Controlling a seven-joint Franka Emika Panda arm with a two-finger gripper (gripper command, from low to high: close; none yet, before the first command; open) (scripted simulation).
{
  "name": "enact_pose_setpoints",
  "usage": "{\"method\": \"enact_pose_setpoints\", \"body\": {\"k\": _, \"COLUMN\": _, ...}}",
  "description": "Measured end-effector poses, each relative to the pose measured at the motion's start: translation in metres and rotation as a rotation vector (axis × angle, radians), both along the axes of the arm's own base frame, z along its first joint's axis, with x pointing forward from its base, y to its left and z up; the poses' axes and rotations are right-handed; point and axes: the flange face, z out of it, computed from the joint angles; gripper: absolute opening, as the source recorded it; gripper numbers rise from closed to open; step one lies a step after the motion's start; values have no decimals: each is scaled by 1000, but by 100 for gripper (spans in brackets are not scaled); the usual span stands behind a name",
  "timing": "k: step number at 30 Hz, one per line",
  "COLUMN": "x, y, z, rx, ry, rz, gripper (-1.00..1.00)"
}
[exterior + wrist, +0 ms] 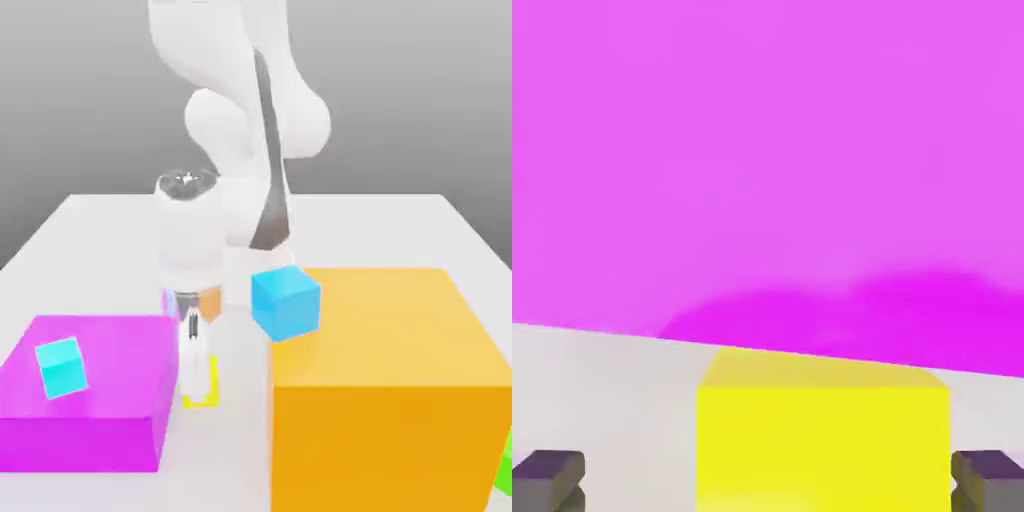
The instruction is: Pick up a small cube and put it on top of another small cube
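1. Directly beneath the gripper [198, 372], between its two fingers, sits the small yellow cube [823, 440], resting on the white table [100, 225].
2. Fingers [548, 478] stand apart, one on each side of the cube with a gap showing on one side only. Not clamped yet; nothing held.
3. Arm is low, fingertips down near table level around the cube.
4. Big magenta block [95, 385] lies just beyond the cube as seen from the hand camera, close to one side of the hand. A small cyan cube [62, 367] rests tilted on it.
5. On the hand's other side: a large orange block [385, 400], with a light blue cube [286, 300] at its near corner.
6. Progress, by my judgement: approach and descent look done. Still to do: close on the cube, lift, carry it to another small cube, set it on top, release.
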Motion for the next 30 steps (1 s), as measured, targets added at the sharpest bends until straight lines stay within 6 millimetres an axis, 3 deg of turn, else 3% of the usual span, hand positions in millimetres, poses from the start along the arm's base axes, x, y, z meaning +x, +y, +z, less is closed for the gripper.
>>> {"method": "enact_pose_setpoints", "body": {"k": 2, "x": -4, "y": 0, "z": -7, "rx": 4, "ry": 3, "rz": 2, "gripper": 0}}
{"method": "enact_pose_setpoints", "body": {"k": 3, "x": -5, "y": 0, "z": -11, "rx": 6, "ry": 5, "rz": 2, "gripper": -100}}
{"method": "enact_pose_setpoints", "body": {"k": 10, "x": -5, "y": 0, "z": -11, "rx": 6, "ry": 3, "rz": 2, "gripper": -100}}
{"method": "enact_pose_setpoints", "body": {"k": 20, "x": 5, "y": -1, "z": 22, "rx": -7, "ry": -4, "rz": -2, "gripper": -100}}
{"method": "enact_pose_setpoints", "body": {"k": 30, "x": -3, "y": 0, "z": 51, "rx": 2, "ry": 4, "rz": 2, "gripper": -100}}
